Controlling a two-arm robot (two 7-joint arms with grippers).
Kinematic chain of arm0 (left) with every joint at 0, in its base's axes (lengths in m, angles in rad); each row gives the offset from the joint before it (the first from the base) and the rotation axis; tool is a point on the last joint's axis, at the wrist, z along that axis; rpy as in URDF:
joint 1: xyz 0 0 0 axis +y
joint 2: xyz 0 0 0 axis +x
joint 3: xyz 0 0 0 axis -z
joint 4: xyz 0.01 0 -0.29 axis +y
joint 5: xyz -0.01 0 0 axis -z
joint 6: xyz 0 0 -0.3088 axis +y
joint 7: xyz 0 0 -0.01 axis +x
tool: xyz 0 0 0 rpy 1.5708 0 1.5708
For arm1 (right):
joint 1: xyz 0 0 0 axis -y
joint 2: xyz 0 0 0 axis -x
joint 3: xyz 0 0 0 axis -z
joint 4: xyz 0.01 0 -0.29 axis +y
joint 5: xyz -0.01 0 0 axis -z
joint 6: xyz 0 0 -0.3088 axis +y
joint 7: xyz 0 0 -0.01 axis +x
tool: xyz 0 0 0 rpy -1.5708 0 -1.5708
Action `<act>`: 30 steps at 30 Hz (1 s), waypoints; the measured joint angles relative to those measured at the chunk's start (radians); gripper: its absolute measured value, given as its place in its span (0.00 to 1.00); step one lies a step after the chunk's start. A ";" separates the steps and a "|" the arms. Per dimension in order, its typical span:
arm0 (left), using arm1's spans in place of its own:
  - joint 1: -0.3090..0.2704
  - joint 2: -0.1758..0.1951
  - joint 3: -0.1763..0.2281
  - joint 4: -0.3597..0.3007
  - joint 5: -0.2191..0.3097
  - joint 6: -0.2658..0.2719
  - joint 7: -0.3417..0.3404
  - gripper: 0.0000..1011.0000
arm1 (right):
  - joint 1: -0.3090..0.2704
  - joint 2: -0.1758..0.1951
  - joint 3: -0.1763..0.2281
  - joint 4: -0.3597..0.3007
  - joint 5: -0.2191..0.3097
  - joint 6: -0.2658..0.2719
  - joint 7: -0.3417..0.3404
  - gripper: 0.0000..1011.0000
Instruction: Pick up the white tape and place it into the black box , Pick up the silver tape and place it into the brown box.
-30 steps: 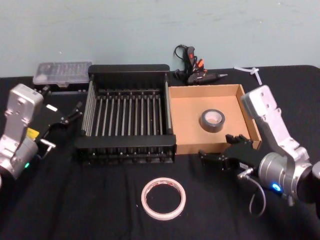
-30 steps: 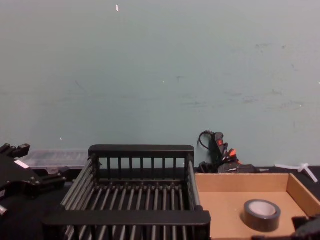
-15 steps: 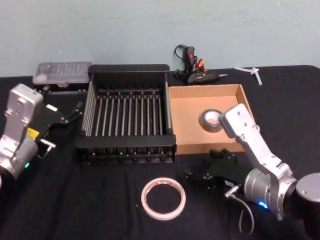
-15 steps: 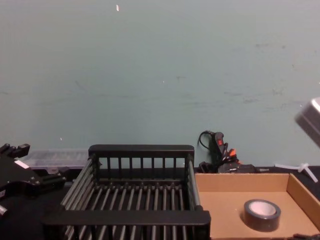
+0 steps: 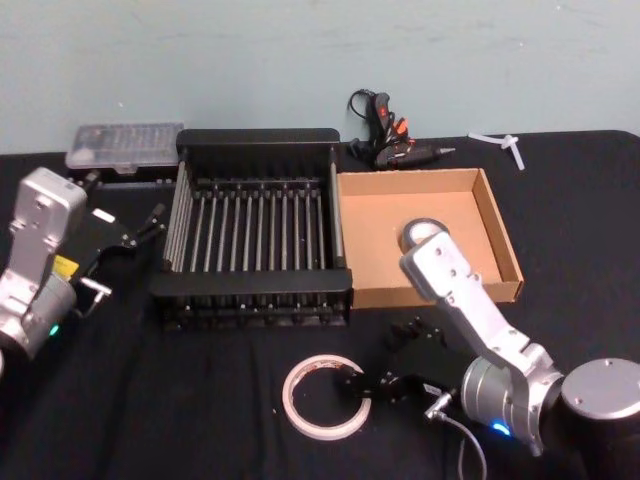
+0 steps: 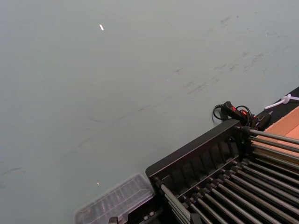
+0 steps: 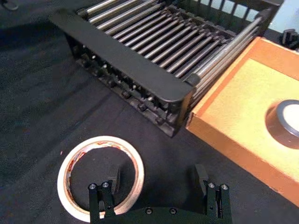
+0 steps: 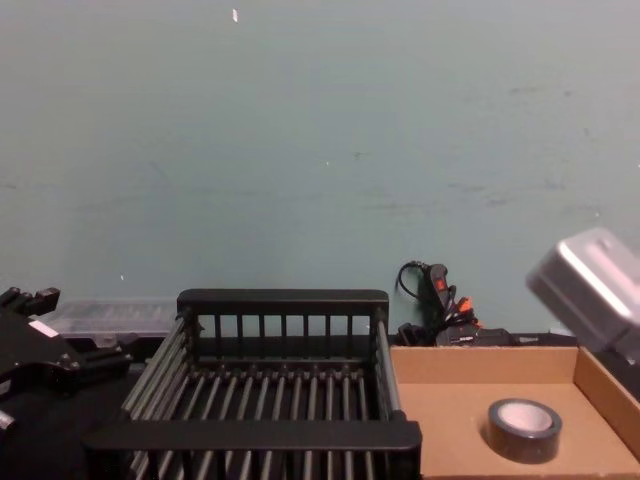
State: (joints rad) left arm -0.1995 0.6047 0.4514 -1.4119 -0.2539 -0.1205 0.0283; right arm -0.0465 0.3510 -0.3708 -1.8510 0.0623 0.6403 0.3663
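The white tape (image 5: 325, 397) lies flat on the black cloth in front of the black box (image 5: 255, 138). My right gripper (image 5: 383, 362) is open and low at the roll's right side. In the right wrist view, one finger (image 7: 113, 176) stands inside the white tape (image 7: 100, 175) ring and the other outside it. The silver tape (image 5: 422, 231) rests in the brown box (image 5: 370, 250), partly hidden by my right arm; it also shows in the chest view (image 8: 524, 428). My left gripper (image 5: 130, 250) is parked, open, left of the black box.
A clear plastic case (image 5: 125, 143) sits behind the left gripper. A glue gun with cable (image 5: 385, 135) and a white plastic piece (image 5: 503, 143) lie along the back edge. The black box and the brown box stand side by side, touching.
My right arm swung left and toward the table's front, from the brown box's front edge to the white tape. The left arm and both tapes stayed put.
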 joint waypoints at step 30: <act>0.000 0.000 0.000 0.000 0.000 0.000 0.000 0.99 | 0.036 -0.019 -0.052 0.072 -0.041 -0.007 0.050 0.99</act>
State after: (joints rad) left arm -0.1995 0.6047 0.4514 -1.4120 -0.2539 -0.1205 0.0283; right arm -0.0103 0.3324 -0.4224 -1.7793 0.0217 0.6329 0.4166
